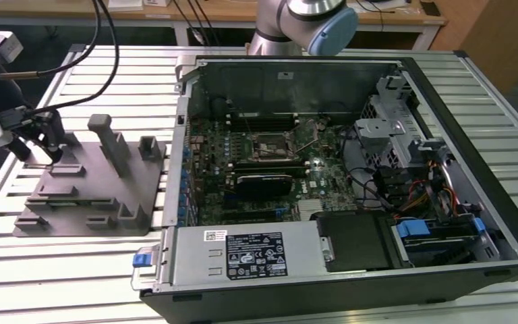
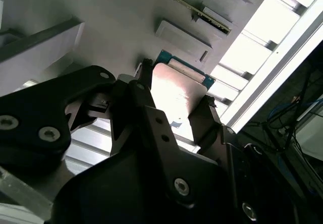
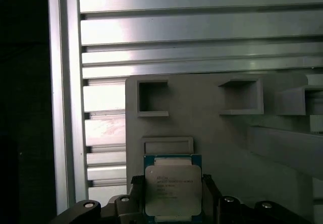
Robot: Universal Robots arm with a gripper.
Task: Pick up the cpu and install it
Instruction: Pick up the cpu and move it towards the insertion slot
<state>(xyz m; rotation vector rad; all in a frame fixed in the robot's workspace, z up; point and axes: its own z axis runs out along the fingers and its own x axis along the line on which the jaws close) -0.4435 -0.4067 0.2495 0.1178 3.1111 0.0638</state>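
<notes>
The tabletop [image 1: 79, 277] is ribbed aluminium, its long slats bright and bare along the near edge. On it, at the exterior view's right, lies an open black case [image 1: 511, 202]. A boxy silver power supply [image 1: 241, 253] fills the case's near left corner.

At the exterior view's left sits the fixture [image 1: 88, 196], a matte grey plastic slab with square pockets, low ledges and a few upright posts. Its right side is just beside the case wall. A strip of bare slats separates it from the tabletop's left edge rail, and beyond the rail it is dark.

The jaws are at the fixture's far left corner, with the posts to their right. In both wrist views the black fingers [image 3: 209, 193] press on two opposite edges of the cpu [image 3: 173, 188], so the jaws are closed on it, only as wide as the chip. The cpu is a thin square with a green rim and a smooth, pale metal top that catches the light. It is next to a small raised rectangular frame [image 3: 167, 146] on the fixture. It is lifted off the plastic.

Further right, the green motherboard [image 1: 322, 175] lies flat inside the case, with the square metal socket [image 1: 272, 145] near its middle. Tall case walls surround the board on all sides. At the far edge stands the arm's grey base [image 1: 304, 20].
</notes>
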